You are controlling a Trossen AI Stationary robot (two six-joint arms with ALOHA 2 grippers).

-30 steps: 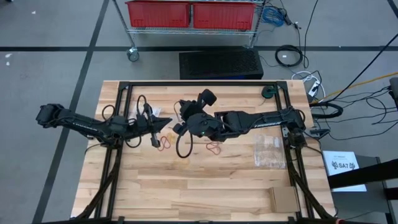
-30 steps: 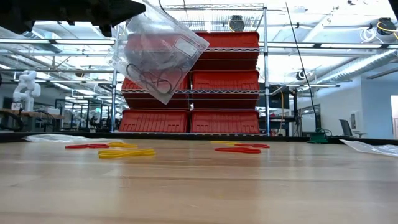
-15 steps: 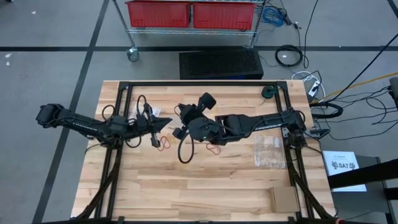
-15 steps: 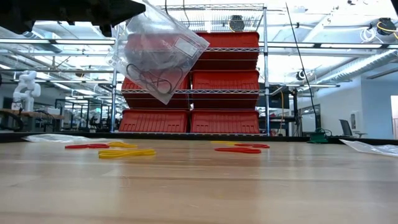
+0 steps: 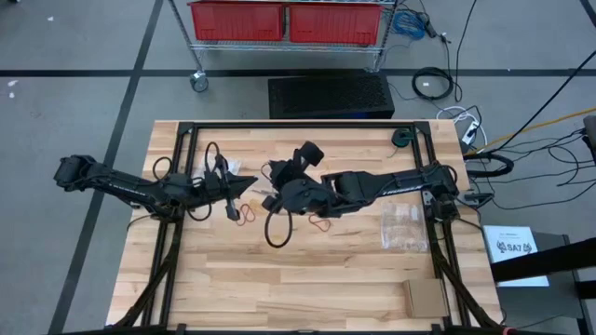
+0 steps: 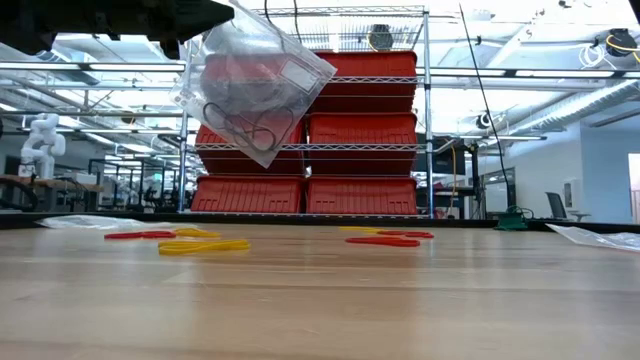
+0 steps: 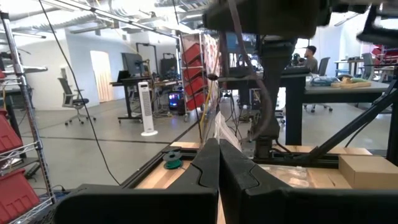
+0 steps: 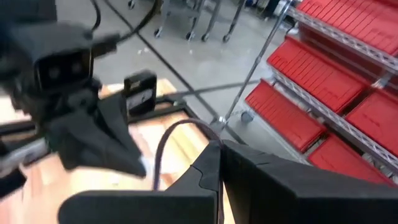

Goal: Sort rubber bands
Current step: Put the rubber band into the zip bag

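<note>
left gripper (image 5: 250, 183) is up over the table's middle, pinched onto a clear plastic bag (image 6: 252, 82) with black bands inside. right gripper (image 5: 272, 189) sits just beside it, fingers clenched on a thin dark loop. red and yellow rubber bands (image 6: 203, 244) lie loose on the wooden table (image 5: 307, 279).

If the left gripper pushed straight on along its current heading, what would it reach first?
Probably the right gripper: the left gripper is shut on a clear plastic bag and points across the wooden table at it from close by. Heights may differ, so a miss is possible.
</note>
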